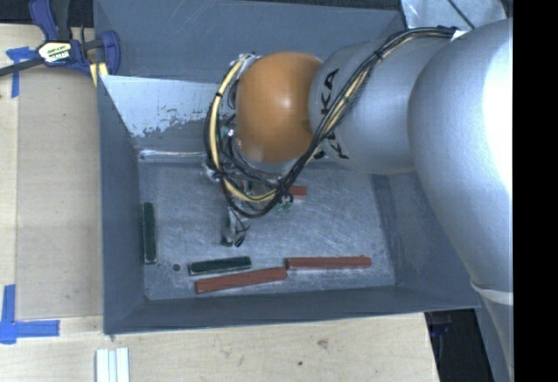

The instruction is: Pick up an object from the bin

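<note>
My gripper hangs low over the middle of the bin floor, under the orange cover and its cables. Just below it, toward the front, lies a short dark green stick. A long red-brown stick lies along the front wall beside it, slightly tilted. A second red-brown stick lies to the right of these. The gripper touches none of them as far as I can see.
Another dark green stick lies upright along the left wall. A small red piece peeks out from under the arm at mid-right. The arm covers the back right of the bin.
</note>
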